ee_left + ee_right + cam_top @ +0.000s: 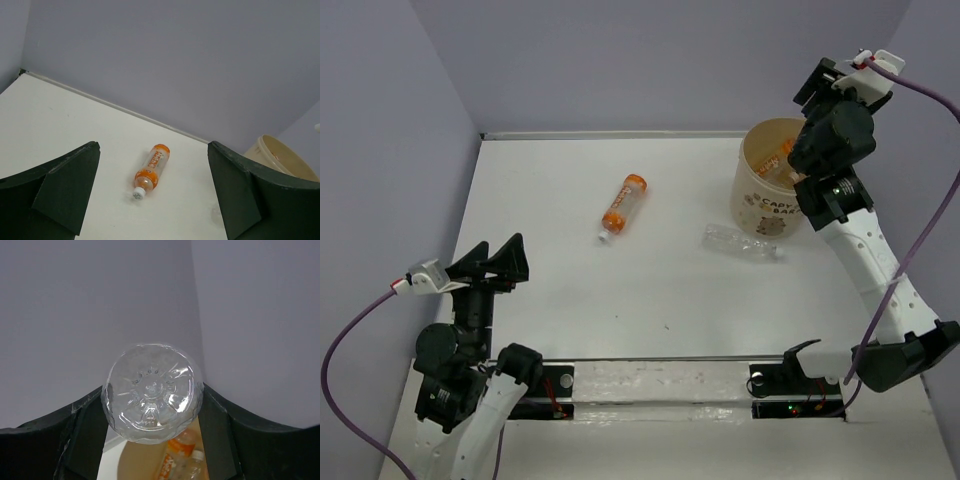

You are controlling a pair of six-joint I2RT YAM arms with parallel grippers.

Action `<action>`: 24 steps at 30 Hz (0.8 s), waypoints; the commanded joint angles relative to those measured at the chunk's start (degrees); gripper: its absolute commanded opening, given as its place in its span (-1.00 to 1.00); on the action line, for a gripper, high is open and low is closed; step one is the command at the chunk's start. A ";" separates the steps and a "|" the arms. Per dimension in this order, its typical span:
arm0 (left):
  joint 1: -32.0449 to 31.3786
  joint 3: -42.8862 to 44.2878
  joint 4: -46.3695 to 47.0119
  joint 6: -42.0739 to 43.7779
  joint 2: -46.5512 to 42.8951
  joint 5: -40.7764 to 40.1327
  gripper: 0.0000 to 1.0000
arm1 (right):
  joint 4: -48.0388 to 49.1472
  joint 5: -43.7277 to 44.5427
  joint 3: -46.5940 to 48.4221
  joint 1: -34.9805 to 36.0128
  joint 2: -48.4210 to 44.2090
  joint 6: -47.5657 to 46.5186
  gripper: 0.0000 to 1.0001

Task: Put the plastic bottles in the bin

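Observation:
My right gripper [151, 392] is shut on a clear plastic bottle [150, 390], seen base-first, held over the tan bin [132, 460]. Orange-labelled bottles [182, 445] lie inside the bin. In the top view my right gripper [798, 172] hangs over the bin [765, 205] at the back right. An orange-labelled bottle [623, 206] lies on the table's middle, also in the left wrist view [151, 170]. A clear bottle [742, 242] lies just in front of the bin. My left gripper [495, 262] is open and empty at the near left, its view [153, 147] facing the orange bottle.
Lilac walls close the table at the back and sides. The bin's rim [280, 155] shows at the right of the left wrist view. A metal rail [660, 385] carries the arm bases at the near edge. Purple cables run from both wrists.

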 commanded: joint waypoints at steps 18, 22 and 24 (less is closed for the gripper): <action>-1.21 0.35 2.63 1.28 -0.56 -0.07 0.98 | -11.38 -4.63 -6.64 -4.31 5.76 -2.42 0.99; -1.12 0.26 2.81 1.11 -0.47 -0.16 0.98 | -24.14 -17.34 2.43 -4.31 6.39 0.93 0.99; -1.21 0.26 2.72 1.11 -0.29 -0.16 0.98 | -26.70 -21.94 3.49 -3.17 5.33 0.15 0.93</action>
